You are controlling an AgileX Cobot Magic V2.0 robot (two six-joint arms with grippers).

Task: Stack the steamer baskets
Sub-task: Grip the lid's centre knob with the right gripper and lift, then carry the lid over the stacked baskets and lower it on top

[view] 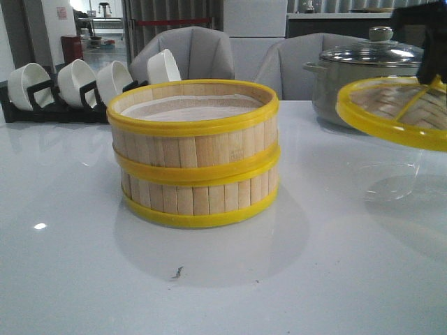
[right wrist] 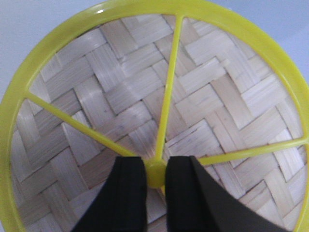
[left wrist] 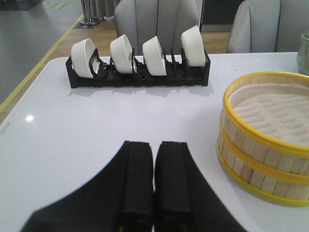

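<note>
The two steamer baskets [view: 193,153] stand stacked, one on the other, in the middle of the white table; the top one shows its white paper liner. They also show in the left wrist view [left wrist: 263,137]. My left gripper [left wrist: 154,159] is shut and empty, high over the table to the left of the stack. My right gripper [right wrist: 155,170] is shut on the yellow centre knob of the woven bamboo lid [right wrist: 159,111]. It holds the lid [view: 398,112] tilted in the air to the right of the stack. The right gripper itself is barely seen in the front view.
A black rack with several white bowls [view: 77,87] stands at the back left, also in the left wrist view [left wrist: 137,63]. A grey-green pot with a glass lid [view: 363,70] stands at the back right behind the held lid. Grey chairs stand beyond the table.
</note>
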